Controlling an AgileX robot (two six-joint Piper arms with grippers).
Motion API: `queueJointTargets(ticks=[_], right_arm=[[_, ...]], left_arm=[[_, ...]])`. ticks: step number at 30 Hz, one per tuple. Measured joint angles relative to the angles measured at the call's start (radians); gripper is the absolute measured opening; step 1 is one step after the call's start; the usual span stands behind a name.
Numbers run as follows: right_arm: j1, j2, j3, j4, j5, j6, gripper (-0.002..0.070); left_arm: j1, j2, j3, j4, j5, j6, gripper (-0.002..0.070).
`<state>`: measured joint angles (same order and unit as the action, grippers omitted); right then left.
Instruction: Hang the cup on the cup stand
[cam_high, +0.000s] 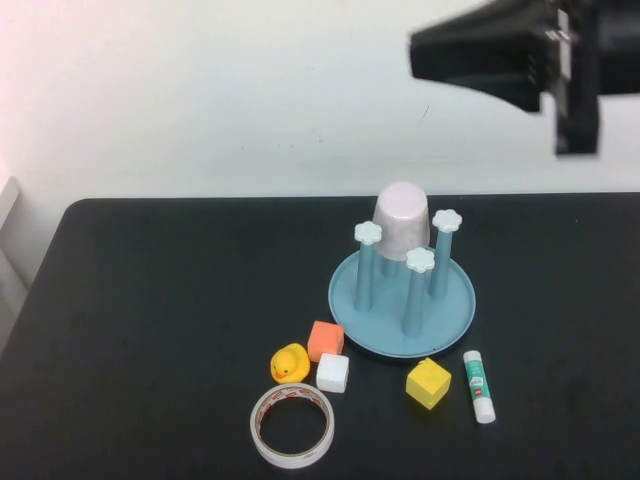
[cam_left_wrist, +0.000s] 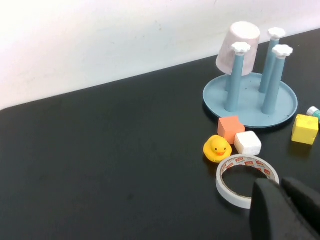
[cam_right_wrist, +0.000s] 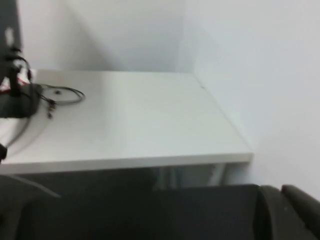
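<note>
The pale pink cup (cam_high: 402, 215) sits upside down over the rear post of the light blue cup stand (cam_high: 350, 300). The other three posts with white flower caps stand free. The left wrist view shows the cup (cam_left_wrist: 239, 45) and the stand (cam_left_wrist: 250, 107) too. My left gripper (cam_left_wrist: 281, 186) is out of the high view; in its wrist view it is shut and empty, well above the table. My right gripper (cam_high: 420, 50) is raised high at the back right, well above the stand, shut and empty (cam_right_wrist: 279, 192).
In front of the stand lie an orange cube (cam_high: 325, 340), a white cube (cam_high: 332, 373), a yellow duck (cam_high: 289, 363), the tape roll (cam_high: 291, 426), a yellow cube (cam_high: 428, 383) and a glue stick (cam_high: 478, 385). The black table (cam_high: 150, 320) ends at the white wall behind.
</note>
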<state>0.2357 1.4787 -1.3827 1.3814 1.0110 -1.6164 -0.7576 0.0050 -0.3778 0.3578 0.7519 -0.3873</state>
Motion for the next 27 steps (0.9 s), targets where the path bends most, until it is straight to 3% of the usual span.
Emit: queueJointTargets(ticks=[15, 27], right_arm=[[0.000, -0.745, 0.685, -0.005, -0.371, -0.068, 0.0010], [0.000, -1.044, 0.883, -0.007, -0.302, -0.068, 0.0010]], left_arm=[[0.000, 0.000, 0.005, 0.002, 0.000, -0.006, 0.0000], [0.000, 0.000, 0.005, 0.002, 0.000, -0.008, 0.0000]])
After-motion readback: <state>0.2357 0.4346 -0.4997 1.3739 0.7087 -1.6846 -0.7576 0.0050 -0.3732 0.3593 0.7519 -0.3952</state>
